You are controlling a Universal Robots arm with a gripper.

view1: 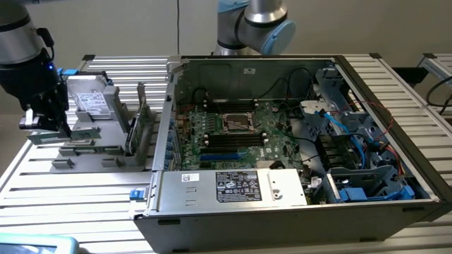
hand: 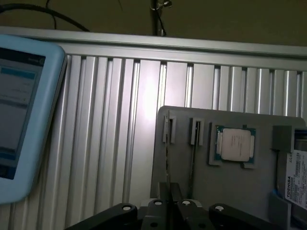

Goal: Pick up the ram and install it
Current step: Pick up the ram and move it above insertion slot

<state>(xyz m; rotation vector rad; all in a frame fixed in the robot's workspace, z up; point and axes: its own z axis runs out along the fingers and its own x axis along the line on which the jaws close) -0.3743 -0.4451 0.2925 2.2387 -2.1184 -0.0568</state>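
Ram stands on its thin edge over the gray holder. Its long axis runs level, from my fingers toward both the exterior view's left and right. My gripper sits directly on it, fingers pinched almost together and clamped on that narrow edge near the middle of its length. Just beyond, in a pocket of the same holder, lies the square silver processor chip. Farther off, well apart at the exterior view's right, is the open computer case.
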